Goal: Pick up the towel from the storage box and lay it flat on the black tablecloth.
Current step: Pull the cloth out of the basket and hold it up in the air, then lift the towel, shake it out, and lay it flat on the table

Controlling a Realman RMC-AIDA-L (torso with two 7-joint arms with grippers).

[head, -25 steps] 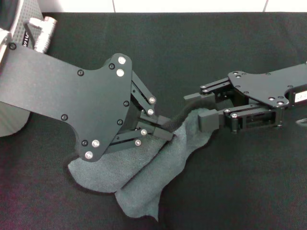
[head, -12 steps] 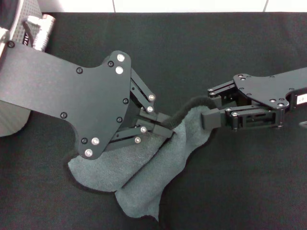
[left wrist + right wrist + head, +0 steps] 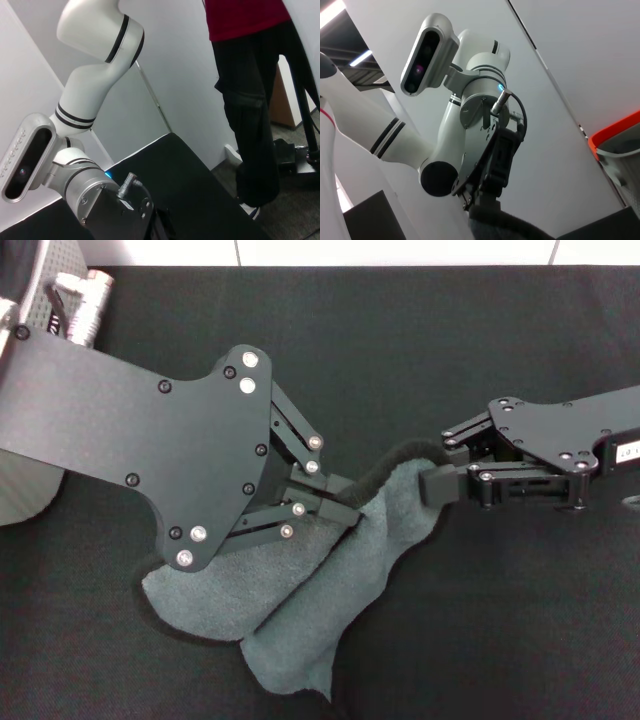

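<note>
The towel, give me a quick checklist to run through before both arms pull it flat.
1. Left gripper shut on the towel edge: ok.
2. Right gripper shut on the opposite edge: not yet, still closing.
3. Towel over the black tablecloth, out of the storage box: ok.
4. Towel lying flat: not ok, it is bunched and folded between the grippers.
5. Lower corners free of folds: not ok, one layer overlaps another.
6. Which face is up: grey-green; underside cannot tell.

No readable text anywhere; faint marks on my left arm's camera housing (image 3: 14, 150) and my right arm's white label (image 3: 628, 452) stay illegible.
</note>
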